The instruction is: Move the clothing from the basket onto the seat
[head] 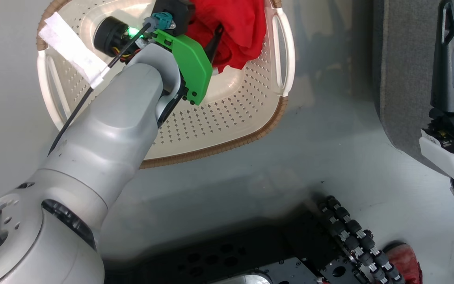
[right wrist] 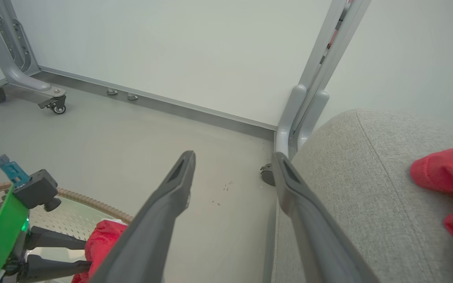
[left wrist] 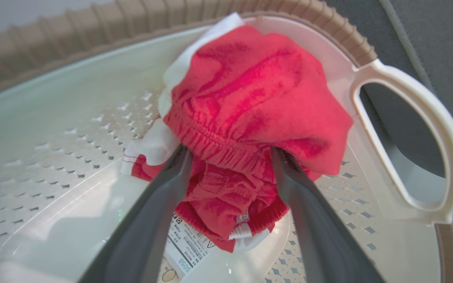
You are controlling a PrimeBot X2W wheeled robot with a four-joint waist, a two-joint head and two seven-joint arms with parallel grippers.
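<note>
The left gripper (left wrist: pixel 230 152) reaches into the basket (left wrist: pixel 73 129), fingers apart astride a bunched red garment (left wrist: pixel 250 94) in its far right corner, by the handle (left wrist: pixel 403 82). The right gripper (right wrist: pixel 232 159) hangs spread and empty at the edge of the seat (right wrist: pixel 352 184), where another red garment (right wrist: pixel 446 173) lies.

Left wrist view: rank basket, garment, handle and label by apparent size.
1. basket
2. garment
3. handle
4. label, partly hidden under the garment, so its full size is unsure

One perforated laundry basket (head: pixel 227 118), one grey seat (right wrist: pixel 348 188), two grippers, left gripper (left wrist: pixel 231 152) and right gripper (right wrist: pixel 234 157), and apparently two red garments, basket garment (left wrist: pixel 250 98) and seat garment (right wrist: pixel 446 173)
</note>
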